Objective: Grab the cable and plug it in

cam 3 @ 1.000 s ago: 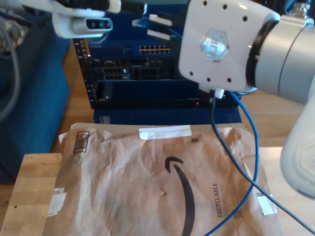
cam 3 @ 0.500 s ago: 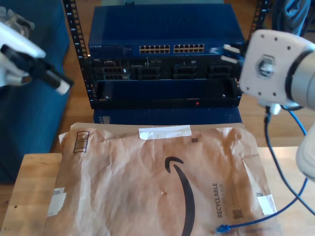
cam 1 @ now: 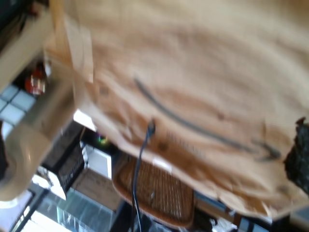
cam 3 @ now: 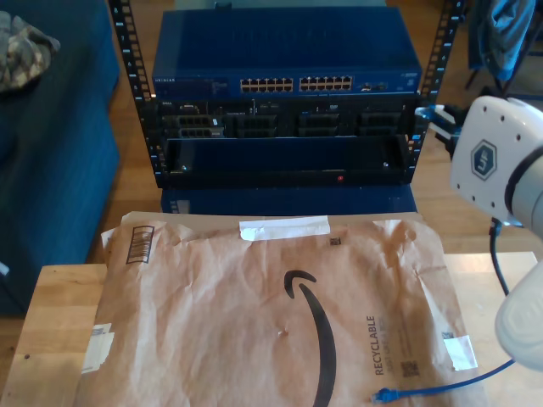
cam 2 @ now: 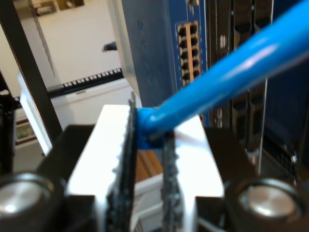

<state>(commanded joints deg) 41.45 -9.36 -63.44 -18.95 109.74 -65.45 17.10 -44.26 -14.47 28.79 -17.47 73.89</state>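
My second gripper (cam 2: 147, 159) pinches the blue cable (cam 2: 217, 79) by the blue box of sockets.

Near me, in the exterior view, the cable's loose plug (cam 3: 383, 395) lies on the brown paper bag (cam 3: 254, 322) on the wooden table (cam 3: 51, 331). The second wrist view shows the cable squeezed between both white fingers (cam 2: 104, 150). Farther back stands the box of sockets (cam 3: 288, 80). The first wrist view is blurry, but my first gripper stands open.
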